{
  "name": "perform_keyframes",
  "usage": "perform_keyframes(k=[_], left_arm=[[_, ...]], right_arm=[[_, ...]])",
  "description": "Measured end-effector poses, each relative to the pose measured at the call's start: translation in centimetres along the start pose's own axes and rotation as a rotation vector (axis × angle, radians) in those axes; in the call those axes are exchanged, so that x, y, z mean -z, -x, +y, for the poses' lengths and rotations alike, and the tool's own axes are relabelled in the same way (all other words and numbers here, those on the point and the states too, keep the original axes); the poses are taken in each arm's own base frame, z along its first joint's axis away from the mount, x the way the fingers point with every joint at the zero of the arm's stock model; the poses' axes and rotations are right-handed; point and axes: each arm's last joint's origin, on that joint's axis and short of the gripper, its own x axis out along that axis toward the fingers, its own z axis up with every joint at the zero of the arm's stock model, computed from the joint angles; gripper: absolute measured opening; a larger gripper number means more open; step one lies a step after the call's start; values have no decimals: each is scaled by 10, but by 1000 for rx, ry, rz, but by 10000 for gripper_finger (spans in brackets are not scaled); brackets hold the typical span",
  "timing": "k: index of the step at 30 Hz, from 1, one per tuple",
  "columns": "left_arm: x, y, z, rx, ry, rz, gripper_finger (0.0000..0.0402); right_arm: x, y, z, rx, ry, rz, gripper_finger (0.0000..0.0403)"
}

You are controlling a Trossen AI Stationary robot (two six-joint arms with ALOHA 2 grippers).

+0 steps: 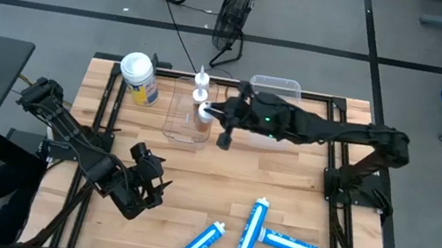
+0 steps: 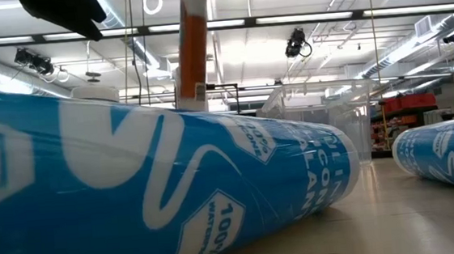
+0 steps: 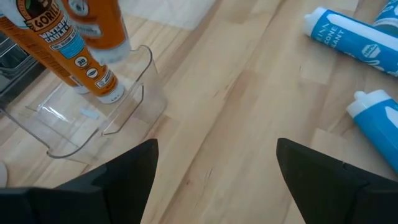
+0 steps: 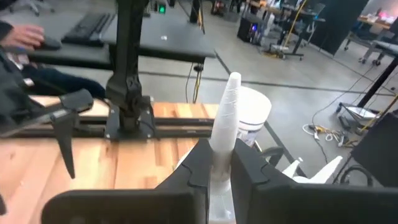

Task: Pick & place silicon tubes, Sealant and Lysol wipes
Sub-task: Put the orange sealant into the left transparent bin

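Observation:
My right gripper point(image 1: 216, 112) reaches in from the table's right, over a clear bin point(image 1: 186, 119) at the far middle, and is shut on an orange sealant tube point(image 1: 203, 114). Two other orange tubes stand inside the bin. The Lysol wipes point(image 1: 139, 77), with a white lid, stand upright left of the bin. Three blue silicone tubes point(image 1: 251, 229) point(image 1: 197, 247) point(image 1: 292, 245) lie on the near part of the table. My left gripper point(image 1: 149, 186) hovers open at the near left, with nothing between its fingers point(image 3: 124, 180). My right gripper pinches the sealant tube's white nozzle point(image 4: 225, 118) between its two fingers point(image 4: 249, 165). The fingers come nearly level from the table's right, across the nozzle. The tube hangs upright below them, its orange body point(image 3: 99, 31) over the clear bin.
A second clear container point(image 1: 276, 86) sits at the far edge, partly under the right arm. In the low view a blue tube point(image 2: 134, 183) fills the foreground. Bare wood lies between the bin and the blue tubes.

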Motion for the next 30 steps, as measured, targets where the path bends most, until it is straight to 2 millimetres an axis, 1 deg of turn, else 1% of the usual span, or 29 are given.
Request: perform_keyframes(k=[5,12,24,30], left_arm=[[0,0,0,0,-4,0,330],[0,0,0,1,-6,-2,330],[-1,0,0,-5,-8,-8,330],[0,0,0,-6,-9,-8,330]], right_arm=[[3,-18,-5,-13,10,31,25],[9,-26,-17,-6,2,47,25],[30,-48,-31,-41,-36,103,25],[44,-64,-28,-55,-34,136,24]])
